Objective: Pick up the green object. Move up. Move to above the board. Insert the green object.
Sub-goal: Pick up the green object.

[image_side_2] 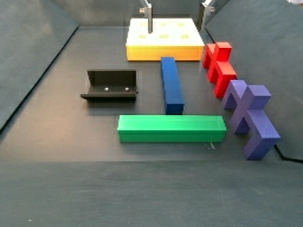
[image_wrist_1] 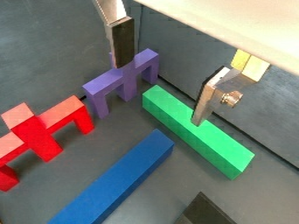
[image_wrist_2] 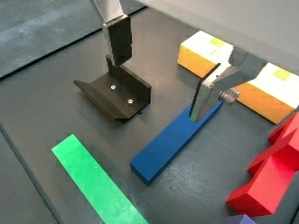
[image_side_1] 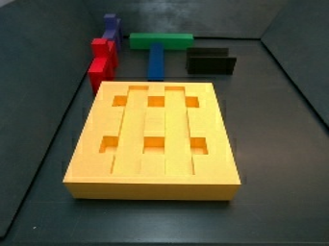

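Two flat silver fingers [image_wrist_1: 121,39] of the gripper [image_wrist_1: 163,74] stand well apart in both wrist views, with nothing held between them; the jaws are open. In a side view the gripper [image_side_2: 175,7] shows only as two fingertips at the far end of the scene, above the board [image_side_2: 166,40].

The green object [image_wrist_1: 197,131] lies flat on the dark floor below the jaws in a wrist view, one fingertip over its top face and the rest of the bar running out past that finger. In another wrist view the green object [image_wrist_2: 98,180] lies off to one side of the jaws, clear of both fingers. In a side view the green object [image_side_2: 171,127] lies crosswise at the near end of the blue bar [image_side_2: 173,82], just beside it.

The purple piece [image_wrist_1: 121,80] sits near the other finger, next to the red piece [image_wrist_1: 38,133]. The blue bar [image_wrist_2: 177,143] lies beneath the open gap, and the fixture [image_wrist_2: 114,94] stands by one finger.

The board [image_side_1: 154,140] is a thick orange-yellow block with six square holes, all unfilled, well apart from the green object [image_side_1: 161,40].
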Motion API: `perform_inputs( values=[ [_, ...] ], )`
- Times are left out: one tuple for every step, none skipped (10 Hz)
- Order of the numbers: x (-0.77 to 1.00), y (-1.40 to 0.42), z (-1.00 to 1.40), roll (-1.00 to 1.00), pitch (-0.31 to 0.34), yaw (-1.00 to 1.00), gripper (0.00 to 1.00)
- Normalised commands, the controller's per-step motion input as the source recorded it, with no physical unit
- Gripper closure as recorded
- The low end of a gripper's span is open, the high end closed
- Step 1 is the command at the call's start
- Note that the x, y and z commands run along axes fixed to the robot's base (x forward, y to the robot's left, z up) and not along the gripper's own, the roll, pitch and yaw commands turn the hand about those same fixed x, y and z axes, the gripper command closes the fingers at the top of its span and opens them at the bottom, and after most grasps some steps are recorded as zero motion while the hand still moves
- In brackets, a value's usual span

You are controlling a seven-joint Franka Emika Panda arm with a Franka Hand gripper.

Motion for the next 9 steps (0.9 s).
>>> perform_inputs(
  values=[
    [0.0,0.0,-0.03,0.0,0.0,0.0,0.0],
    [0.09,0.0,-0.04,-0.01,0.0,0.0,0.0],
    [0.07,0.0,-0.04,-0.05,0.0,-0.05,0.0],
    [0.02,0.0,-0.06,-0.07,0.0,-0.09,0.0],
    [0.11,0.05,0.0,-0.02,0.006,-0.23,0.0],
    [0.1,0.13,-0.08,0.0,0.023,-0.34,0.0],
    [0.11,0.31,-0.1,-0.05,0.004,-0.45,0.0],
    [0.17,0.35,-0.08,-0.11,0.0,-0.57,0.0],
    [0.2,0.27,-0.05,-0.14,0.0,-0.64,0.0]
  ],
)
